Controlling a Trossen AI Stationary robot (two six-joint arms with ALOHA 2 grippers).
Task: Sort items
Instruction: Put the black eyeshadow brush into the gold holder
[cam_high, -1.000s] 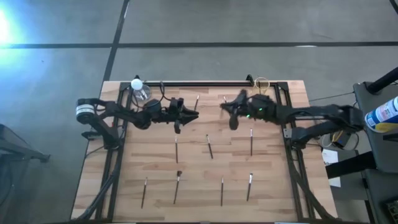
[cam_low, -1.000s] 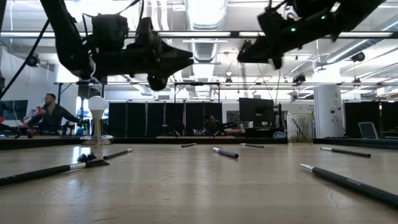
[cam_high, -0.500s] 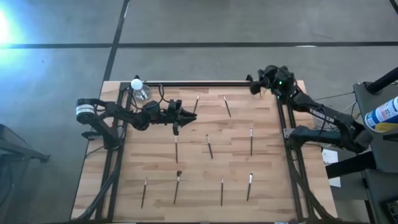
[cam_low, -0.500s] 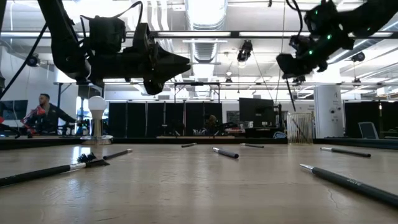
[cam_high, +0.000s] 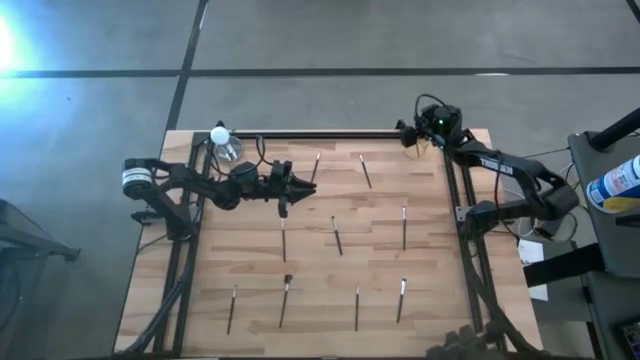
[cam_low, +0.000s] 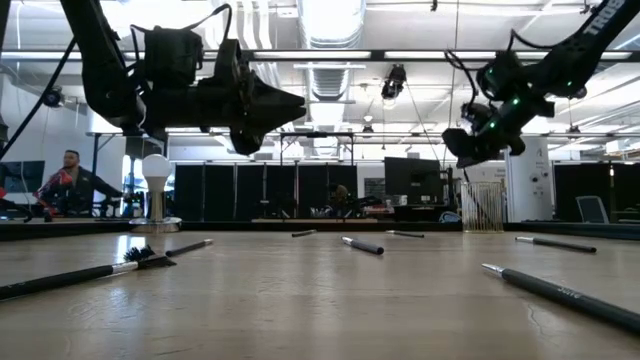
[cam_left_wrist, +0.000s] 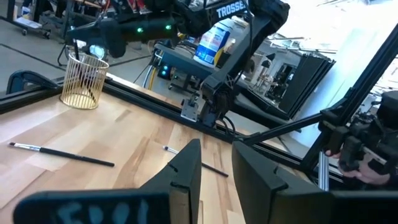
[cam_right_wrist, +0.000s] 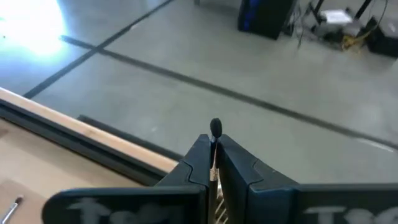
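Several thin dark sticks lie across the wooden table (cam_high: 440, 250), among them one (cam_high: 316, 166) just beyond my left gripper and another (cam_high: 365, 170) beside it. My left gripper (cam_high: 303, 185) hovers over the back left of the table, open, with nothing between its fingers (cam_left_wrist: 186, 163). My right gripper (cam_high: 409, 137) hangs above a gold wire cup (cam_low: 483, 207) at the back right corner. It is shut on a thin stick (cam_right_wrist: 215, 128) with a dark rounded tip that pokes out past the fingertips. The wire cup (cam_left_wrist: 83, 81) holds no other stick.
A black rail (cam_high: 330, 133) runs along the table's back edge. A white bulb-shaped lamp on a shiny base (cam_high: 222, 140) stands at the back left corner. A person (cam_low: 70, 180) sits far off in the room. A blue-labelled bottle (cam_high: 615, 182) stands off the table's right side.
My right arm has swung from the middle of the table to the back right corner, above the wire cup, with the stick held in it. The left arm has stayed in place.
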